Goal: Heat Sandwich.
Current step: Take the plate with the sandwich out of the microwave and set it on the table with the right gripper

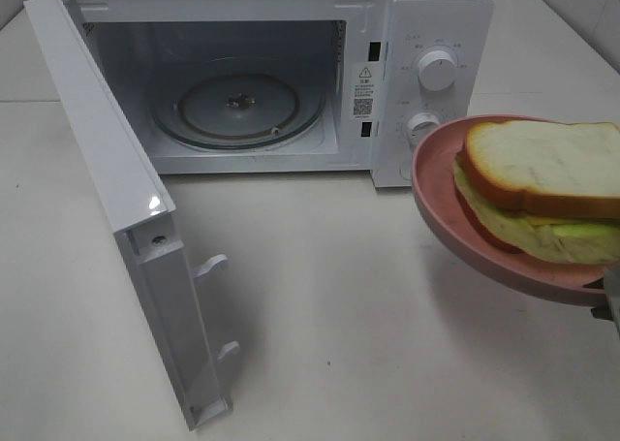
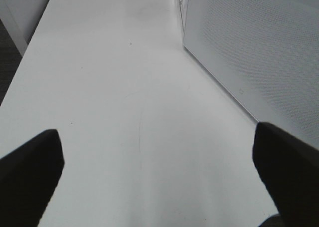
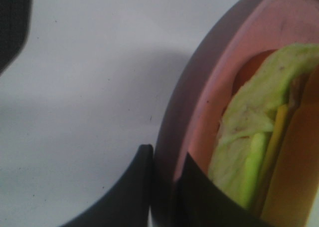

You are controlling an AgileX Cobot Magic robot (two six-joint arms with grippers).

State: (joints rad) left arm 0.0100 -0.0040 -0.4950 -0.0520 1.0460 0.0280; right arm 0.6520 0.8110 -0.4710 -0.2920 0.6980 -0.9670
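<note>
On the left of the high view, the white hinged door (image 1: 116, 208) of the microwave stands swung wide open, its two latch hooks pointing out over the pale, smooth bench (image 1: 339, 315). In the left wrist view the left pincer (image 2: 164, 174) hangs over bare bench with its two dark fingers (image 2: 30, 169) spread far apart and nothing between them; the perforated panel of the door (image 2: 249, 47) stands just beside it.

Further right, the boxy white microwave oven (image 1: 291, 73) shows its open cavity, with a round clear glass turntable (image 1: 237, 107) lying flat on the floor inside. Right of the cavity is the control panel with two round white knobs, the upper one (image 1: 437, 71) above the lower one (image 1: 423, 126).

At the right edge, a round pink plate (image 1: 436, 194) is held above the bench, in front of the control panel and tilted. On it lies the small sandwich of pale tan bread with yellow-green and reddish filling (image 1: 542, 189). In the right wrist view the right pincer (image 3: 164, 179) pinches the plate's rim (image 3: 199, 97), one dark finger (image 3: 134, 187) under it and the other on its inner side, next to the sandwich (image 3: 254, 152).
</note>
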